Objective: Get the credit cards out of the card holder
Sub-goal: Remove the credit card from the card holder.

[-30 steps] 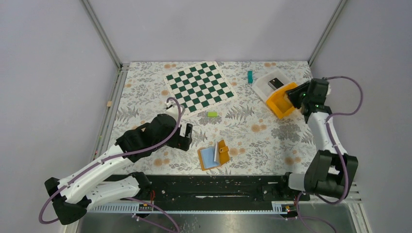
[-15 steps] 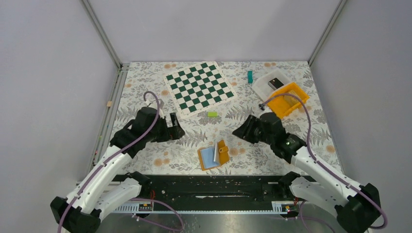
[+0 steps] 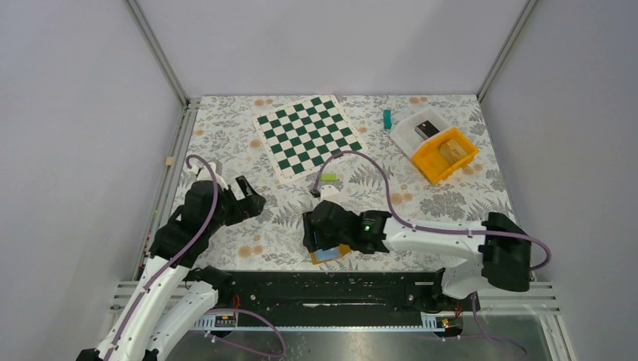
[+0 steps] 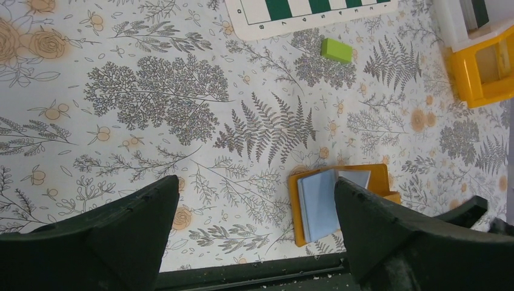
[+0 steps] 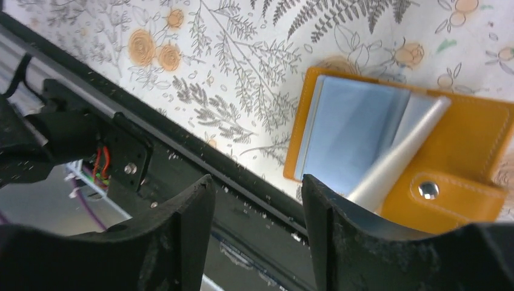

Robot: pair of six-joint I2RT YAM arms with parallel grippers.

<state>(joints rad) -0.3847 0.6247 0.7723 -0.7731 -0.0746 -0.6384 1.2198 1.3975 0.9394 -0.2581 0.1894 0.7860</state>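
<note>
Floral-print tabletop (image 3: 421,203): your flat orange folding card holder (image 5: 467,145) lies unfolded at lower centre of the top view, exposing thin light-blue credit cards (image 5: 351,130). Right gripper (image 5: 257,188) hangs over them, jaws parted and empty, likely ready to pinch. Your left gripper (image 4: 254,188) sits aside, jaws wide apart.

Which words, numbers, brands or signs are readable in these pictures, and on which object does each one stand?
No text can be read in any view.
chessboard: small coordinate characters along its pale border, too small to read with certainty.
credit cards: plain light blue, no print visible.
card holder: plain orange, no brand or label visible.
</note>
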